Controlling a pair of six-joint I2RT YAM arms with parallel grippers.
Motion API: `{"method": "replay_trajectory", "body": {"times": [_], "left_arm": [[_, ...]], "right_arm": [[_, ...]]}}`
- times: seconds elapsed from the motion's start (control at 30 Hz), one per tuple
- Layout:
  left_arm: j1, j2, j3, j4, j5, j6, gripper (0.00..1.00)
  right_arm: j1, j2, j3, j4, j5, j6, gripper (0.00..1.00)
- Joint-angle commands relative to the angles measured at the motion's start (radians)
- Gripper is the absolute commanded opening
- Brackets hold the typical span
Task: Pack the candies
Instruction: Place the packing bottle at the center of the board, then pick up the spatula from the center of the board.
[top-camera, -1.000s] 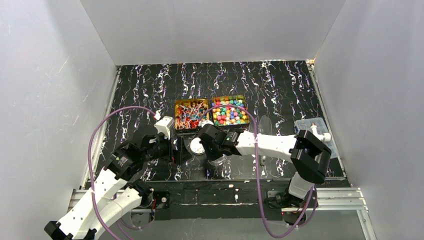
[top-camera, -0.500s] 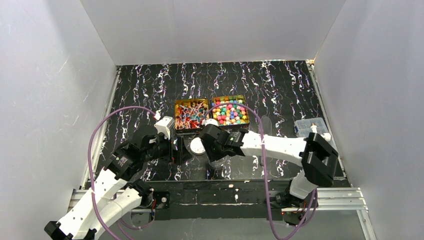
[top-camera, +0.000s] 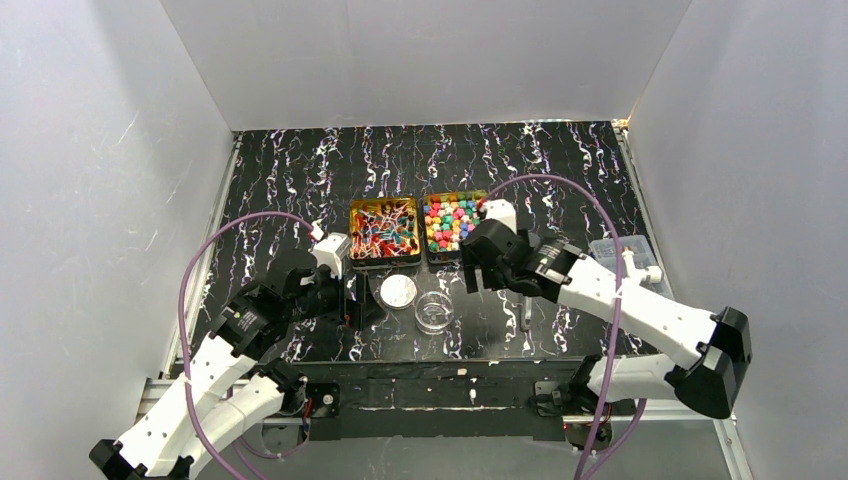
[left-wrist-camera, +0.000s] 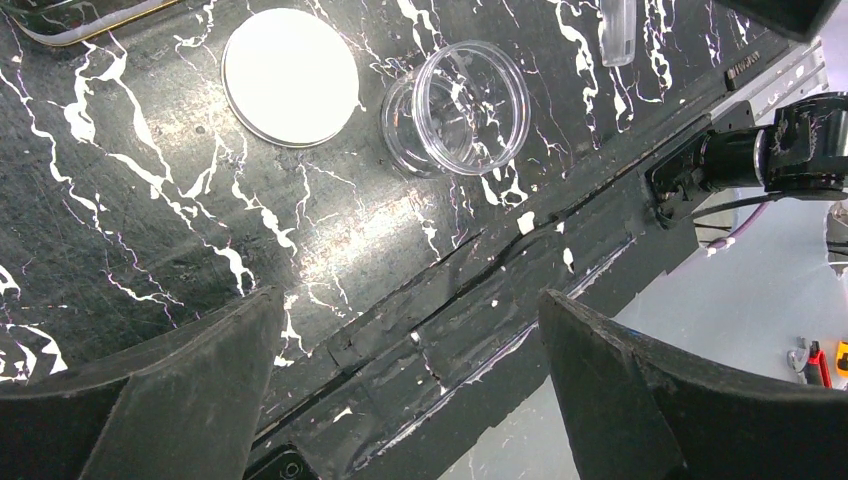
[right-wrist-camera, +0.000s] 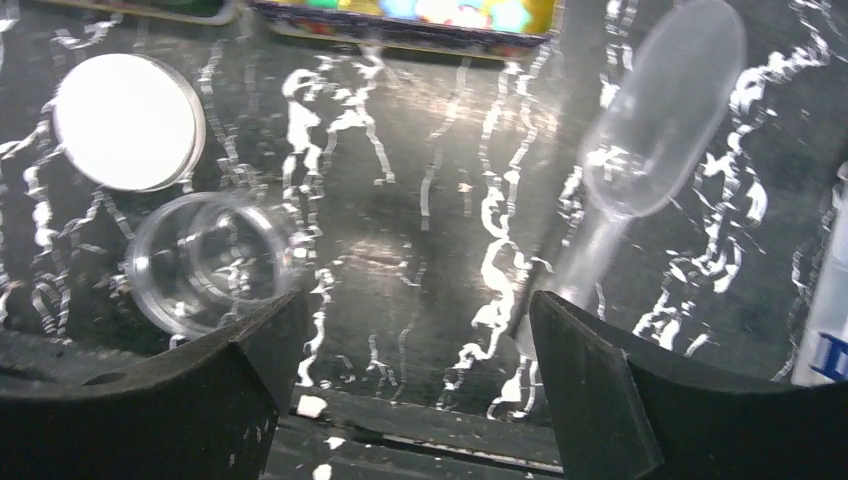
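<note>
Right gripper (right-wrist-camera: 415, 320): jaws that were shut at the jar (top-camera: 434, 312) a second ago now stand wide apart and hold nothing. The arm has swung away to the right, above a clear scoop (right-wrist-camera: 660, 110). Left gripper (left-wrist-camera: 410, 300): jaws stay wide and empty. The jar stands open and looks empty, with its lid (top-camera: 398, 291) beside it. The candies (top-camera: 458, 222) remain in two tins (top-camera: 385, 258) behind. Filling seems not yet begun.

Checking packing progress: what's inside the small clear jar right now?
The clear jar looks empty: only the marbled table shows through it. Its white lid lies beside it, so nothing hides the inside.
</note>
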Motion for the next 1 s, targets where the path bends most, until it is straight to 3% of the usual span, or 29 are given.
{"method": "replay_trajectory", "body": {"times": [0.0,0.17,0.43,0.97], "left_arm": [[-0.003,-0.013,-0.007,0.003,0.008,0.004,0.98],[-0.003,-0.012,-0.007,0.004,0.014,0.006,0.98],[-0.004,-0.019,-0.009,0.005,0.013,0.007,0.98],[-0.004,-0.036,-0.009,0.005,-0.002,0.007,0.98]], "right_arm": [[-0.124,-0.043,-0.073,-0.048,0.021,0.007,0.93],[-0.25,-0.055,-0.149,0.019,-0.009,-0.006,0.96],[-0.341,-0.082,-0.268,0.152,-0.027,-0.015,0.94],[-0.444,-0.074,-0.454,0.406,-0.128,-0.026,0.73]]}}
